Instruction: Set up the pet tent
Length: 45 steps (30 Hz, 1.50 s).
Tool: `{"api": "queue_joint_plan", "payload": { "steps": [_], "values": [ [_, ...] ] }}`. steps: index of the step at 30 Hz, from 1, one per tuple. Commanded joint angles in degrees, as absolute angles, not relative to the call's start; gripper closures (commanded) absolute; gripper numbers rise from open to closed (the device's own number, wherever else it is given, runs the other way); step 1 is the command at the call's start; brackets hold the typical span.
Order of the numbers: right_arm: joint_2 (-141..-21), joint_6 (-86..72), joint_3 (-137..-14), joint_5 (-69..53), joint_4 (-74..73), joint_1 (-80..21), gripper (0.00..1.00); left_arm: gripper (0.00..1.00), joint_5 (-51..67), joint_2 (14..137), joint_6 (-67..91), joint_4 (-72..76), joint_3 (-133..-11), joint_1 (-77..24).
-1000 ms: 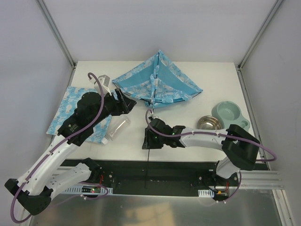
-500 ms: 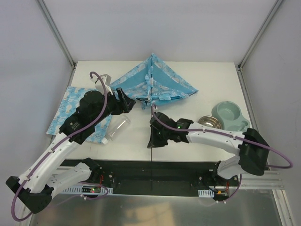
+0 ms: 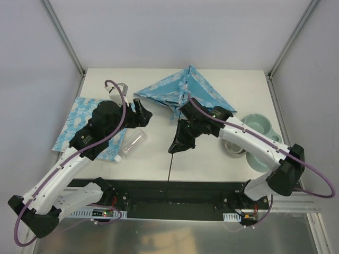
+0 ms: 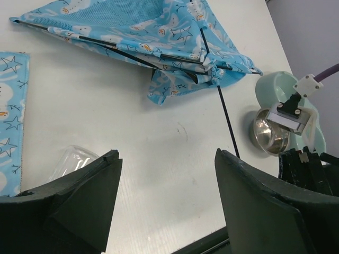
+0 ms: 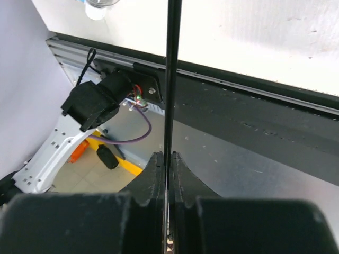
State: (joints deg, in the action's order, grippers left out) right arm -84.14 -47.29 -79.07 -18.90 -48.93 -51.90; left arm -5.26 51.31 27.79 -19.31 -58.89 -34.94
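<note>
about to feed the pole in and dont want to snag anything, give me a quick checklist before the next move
1. Right gripper shut on the black pole: ok.
2. Left gripper open and empty: ok.
3. Pet tent standing up: not ok, it lies slumped on the table.
4. Pole's far end seated in the tent: cannot tell.
5. Right arm clear of the metal bowl: not ok, in the top view the arm hangs right over it.

Bright even light, soft shadows; right tool point(image 5: 168, 159) near-lens, soft-focus.
</note>
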Motion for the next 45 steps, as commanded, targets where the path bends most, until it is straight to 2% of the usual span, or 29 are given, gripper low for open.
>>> {"api": "queue_joint_plan", "payload": {
  "steps": [1, 12, 22, 28, 45],
  "values": [
    [-87.00, -49.31, -86.56, -25.30, -53.08, -50.02, 1.00, 0.27, -7.64, 51.06, 25.75, -18.37, -61.26, -35.42],
    [-93.69, -43.69, -97.99, -31.37, -61.43, -45.53, 1.00, 0.26, -9.40, 51.33, 24.70, -18.28, -61.52, -35.42],
    [-97.73, -41.66, -108.19, -33.92, -70.30, -45.35, 1.00, 0.25, -13.62, 55.19, 21.80, -18.02, -63.90, -35.51],
    [-99.49, -39.82, -109.07, -36.12, -71.01, -43.33, 1.00, 0.24, -14.85, 57.30, 19.69, -17.58, -65.21, -35.51],
    [-113.37, -35.51, -123.83, -39.55, -72.34, -32.44, 1.00, 0.22, -14.07, 61.00, 17.49, -17.23, -68.29, -35.24]
  ]
}}
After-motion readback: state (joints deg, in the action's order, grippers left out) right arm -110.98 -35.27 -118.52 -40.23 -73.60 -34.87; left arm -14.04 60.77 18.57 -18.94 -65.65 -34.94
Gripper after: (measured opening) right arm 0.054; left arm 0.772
